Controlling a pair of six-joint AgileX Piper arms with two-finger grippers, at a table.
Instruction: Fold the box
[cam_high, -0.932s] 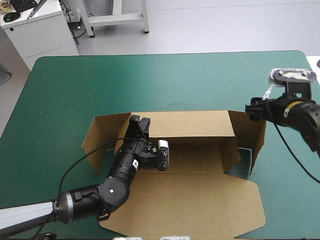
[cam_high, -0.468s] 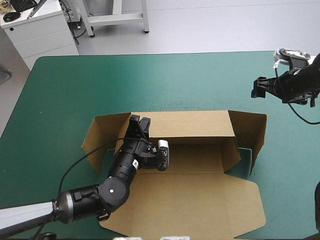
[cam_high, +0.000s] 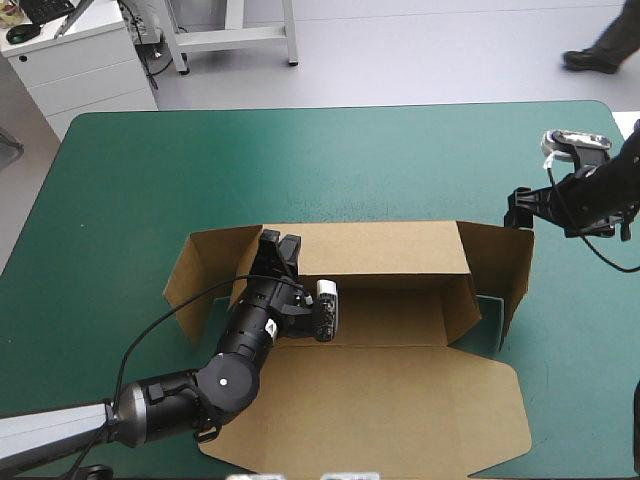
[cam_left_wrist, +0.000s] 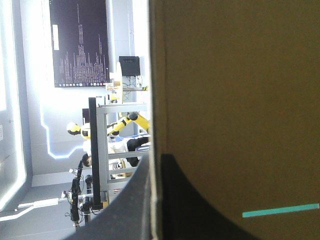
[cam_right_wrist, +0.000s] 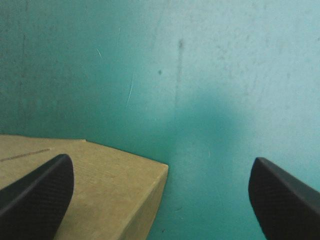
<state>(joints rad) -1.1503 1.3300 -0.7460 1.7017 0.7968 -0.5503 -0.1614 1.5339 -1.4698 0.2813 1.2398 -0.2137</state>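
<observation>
The brown box (cam_high: 400, 400) lies mid-table with its back wall (cam_high: 390, 248) raised, both end flaps standing and the lid flat toward the near edge. My left gripper (cam_high: 279, 245) is shut on the left part of the back wall. In the left wrist view the board (cam_left_wrist: 235, 100) runs edge-on between the black fingers (cam_left_wrist: 135, 210). My right gripper (cam_high: 520, 208) hovers open just above the top corner of the right end flap (cam_high: 500, 260). In the right wrist view that flap corner (cam_right_wrist: 100, 175) sits between the spread fingers, nearer one fingertip (cam_right_wrist: 45, 185).
Bare teal-green cover (cam_high: 350, 160) stretches from the back wall to the table's far edge. A narrow strip of cover (cam_high: 490, 320) shows between the right flap and the box floor. The right arm stands close to the table's right edge (cam_high: 625, 300).
The right gripper drew away from the right flap toward the far right corner, then came back down near the flap's top corner. The left arm and the box have not moved.
</observation>
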